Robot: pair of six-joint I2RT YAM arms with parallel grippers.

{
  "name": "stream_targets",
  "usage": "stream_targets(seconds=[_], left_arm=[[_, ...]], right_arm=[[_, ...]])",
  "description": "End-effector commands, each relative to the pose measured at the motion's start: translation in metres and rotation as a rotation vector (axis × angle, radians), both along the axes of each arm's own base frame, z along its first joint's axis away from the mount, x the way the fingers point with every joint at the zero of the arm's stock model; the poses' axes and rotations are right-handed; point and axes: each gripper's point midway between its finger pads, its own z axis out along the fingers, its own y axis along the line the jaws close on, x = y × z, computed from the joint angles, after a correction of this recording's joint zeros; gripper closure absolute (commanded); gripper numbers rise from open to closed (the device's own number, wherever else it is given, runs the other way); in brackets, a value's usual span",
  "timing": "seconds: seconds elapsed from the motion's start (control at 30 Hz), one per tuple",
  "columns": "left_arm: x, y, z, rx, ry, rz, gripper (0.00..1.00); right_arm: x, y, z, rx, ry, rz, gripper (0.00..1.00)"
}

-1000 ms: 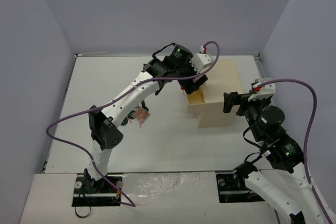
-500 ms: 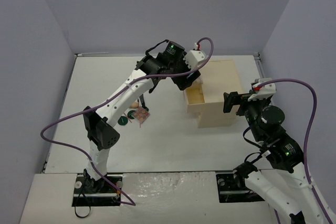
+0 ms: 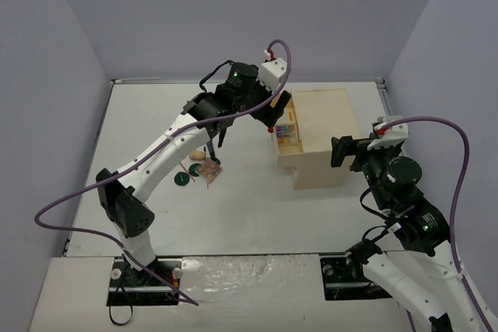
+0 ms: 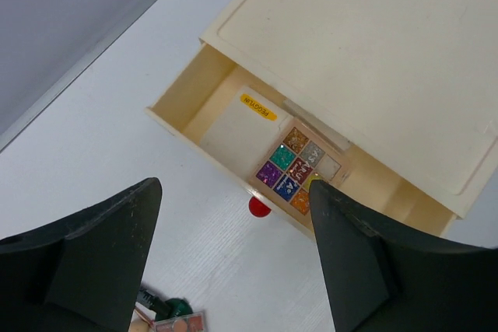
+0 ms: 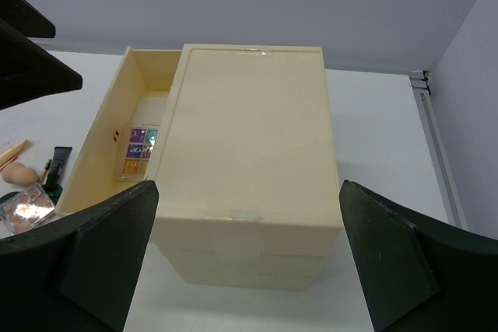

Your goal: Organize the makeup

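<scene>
Far left on the white tabletop [image 3: 249,215] sits a loose cluster of makeup: a dark green round compact [image 3: 182,179], a pinkish square palette [image 3: 210,170] just right of it, a beige egg-shaped sponge [image 3: 198,155] behind them, plus a black tube [image 5: 56,162] and a thin pencil [image 5: 14,152] near the sponge; whether these touch each other, cannot tell. Next right, the left gripper [image 4: 235,186] hangs above the front edge of the pulled-out top drawer [image 4: 180,97] - jaws spread wide, nothing between them. A red round knob [image 4: 259,207] shows on the drawer front. Inside the drawer lies a white flat case with a yellow label [image 4: 233,122], flat on the floor of the drawer, and just beside it toward the drawer's near end a clear palette of glittery multicoloured squares [image 4: 297,169], not under the box top. The drawer belongs to the large beige wooden box [image 3: 323,126], standing right of centre on the tabletop. Far right, the right gripper [image 5: 249,188] is near the box's right side and faces it - jaws spread fully, empty, not touching the box.
</scene>
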Motion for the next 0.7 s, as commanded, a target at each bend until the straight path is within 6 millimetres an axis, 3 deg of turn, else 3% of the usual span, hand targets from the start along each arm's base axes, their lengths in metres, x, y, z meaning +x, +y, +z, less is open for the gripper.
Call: stream_targets(seconds=[0.0, 0.07, 0.1, 0.17, 0.2, 0.27, 0.33, 0.43, 0.57, 0.67], left_arm=[[0.006, 0.034, 0.084, -0.243, -0.140, 0.226, 0.25], [0.010, 0.070, 0.073, -0.221, -0.125, 0.400, 0.21], [0.014, 0.088, 0.059, -0.185, -0.117, 0.488, 0.19], [0.007, 0.126, 0.040, -0.180, -0.059, 0.651, 0.18], [0.007, 0.128, 0.040, -0.181, -0.057, 0.657, 0.17], [-0.001, 0.170, -0.010, -0.163, 0.076, 0.821, 0.13], [-0.011, 0.192, -0.051, -0.144, 0.178, 0.914, 0.06], [-0.023, 0.207, -0.095, -0.120, 0.272, 1.001, 0.03], [-0.036, 0.213, -0.150, -0.119, 0.392, 1.120, 0.03], [-0.037, 0.212, -0.179, -0.152, 0.451, 1.207, 0.03]], right_arm=[[0.004, 0.003, 0.017, 0.032, -0.053, 0.003, 0.00], [0.003, 0.003, 0.017, 0.033, -0.055, 0.002, 0.00], [0.003, 0.003, 0.018, 0.036, -0.057, 0.003, 0.00], [0.003, 0.004, 0.019, 0.037, -0.058, 0.006, 0.00], [0.003, 0.004, 0.019, 0.037, -0.058, 0.009, 0.00], [0.004, 0.006, 0.018, 0.036, -0.053, 0.017, 0.00], [0.004, 0.008, 0.017, 0.035, -0.049, 0.024, 0.00], [0.006, 0.010, 0.014, 0.034, -0.041, 0.029, 0.00], [0.006, 0.011, 0.012, 0.034, -0.034, 0.032, 0.00], [0.007, 0.012, 0.010, 0.034, -0.030, 0.037, 0.00]])
